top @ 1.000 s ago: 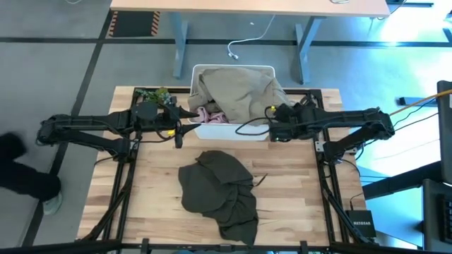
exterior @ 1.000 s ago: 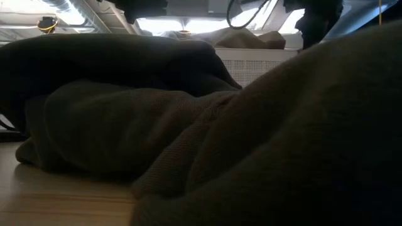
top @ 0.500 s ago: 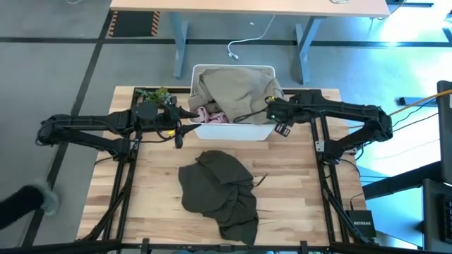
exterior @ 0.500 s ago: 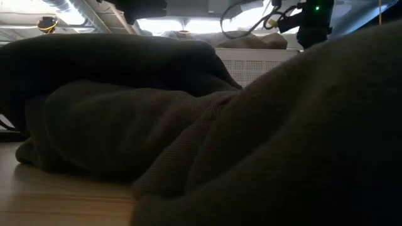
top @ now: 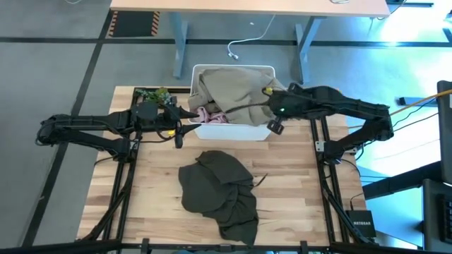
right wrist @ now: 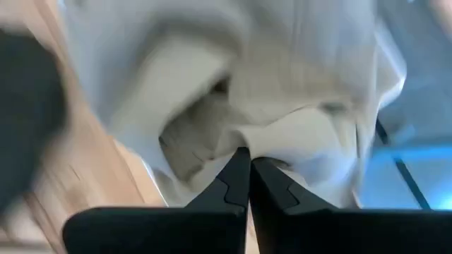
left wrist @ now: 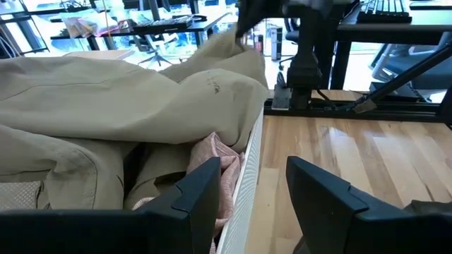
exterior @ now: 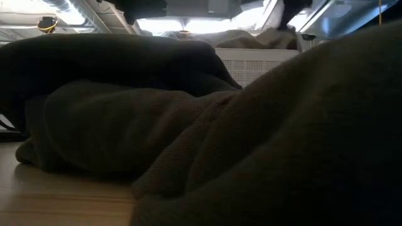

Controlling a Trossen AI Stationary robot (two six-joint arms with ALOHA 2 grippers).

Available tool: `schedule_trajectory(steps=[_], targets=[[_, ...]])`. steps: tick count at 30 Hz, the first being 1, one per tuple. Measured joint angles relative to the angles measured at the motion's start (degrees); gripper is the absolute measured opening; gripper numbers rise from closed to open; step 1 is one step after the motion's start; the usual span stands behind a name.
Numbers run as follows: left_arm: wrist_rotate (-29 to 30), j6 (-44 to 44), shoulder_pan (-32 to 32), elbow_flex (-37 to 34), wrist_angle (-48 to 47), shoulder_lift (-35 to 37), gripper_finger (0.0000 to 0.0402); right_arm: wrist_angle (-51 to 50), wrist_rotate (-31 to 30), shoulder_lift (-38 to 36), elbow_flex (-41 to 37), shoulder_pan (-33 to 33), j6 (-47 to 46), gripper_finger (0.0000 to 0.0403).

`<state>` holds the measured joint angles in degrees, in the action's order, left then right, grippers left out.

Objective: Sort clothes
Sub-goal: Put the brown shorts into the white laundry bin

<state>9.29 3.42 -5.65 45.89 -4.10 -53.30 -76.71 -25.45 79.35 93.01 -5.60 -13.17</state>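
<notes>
A white bin (top: 263, 133) stands at the table's far middle. A khaki-tan garment (top: 233, 86) is heaped in it, over a pale pink one (top: 213, 117). A dark olive garment (top: 219, 192) lies crumpled on the table's near middle and fills the low view (exterior: 188, 125). My right gripper (top: 265, 94) is over the bin's right side, shut on the khaki cloth (right wrist: 296, 85). My left gripper (left wrist: 254, 190) stands open at the bin's left front corner (top: 185, 118), the bin's wall (left wrist: 248, 169) between its fingers. My right gripper pinches a raised fold of the khaki garment (right wrist: 247, 141) between its two fingertips (right wrist: 236, 173), coming from above and from the table's right. The rest of the garment lies heaped in the bin. One layer or several, I cannot tell.
A small green plant (top: 152, 94) sits at the table's far left, beside the bin. Bare wood lies left and right of the olive garment. A desk (top: 247, 7) stands beyond the far edge.
My right gripper has gone from the bin's right front corner toward the table's far edge, and now stands over the khaki garment on the bin's right side. In the low view the khaki cloth stands a little higher above the bin's rim.
</notes>
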Motion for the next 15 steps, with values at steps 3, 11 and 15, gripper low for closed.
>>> schedule_trajectory(steps=[3,11,15], targets=[[0.0,-0.3,0.0,0.0,0.0,0.0,0.0157,8.2,0.1,0.0,2.9,0.4,2.0,0.0005],[0.0,0.0,0.0,0.0,0.4,0.0,0.0157,37.5,1.7,3.1,2.9,-0.9,13.3,0.0004],[0.0,0.0,0.0,0.0,0.5,0.0,0.0157,43.1,4.0,8.5,2.9,-4.3,13.7,0.0005]])
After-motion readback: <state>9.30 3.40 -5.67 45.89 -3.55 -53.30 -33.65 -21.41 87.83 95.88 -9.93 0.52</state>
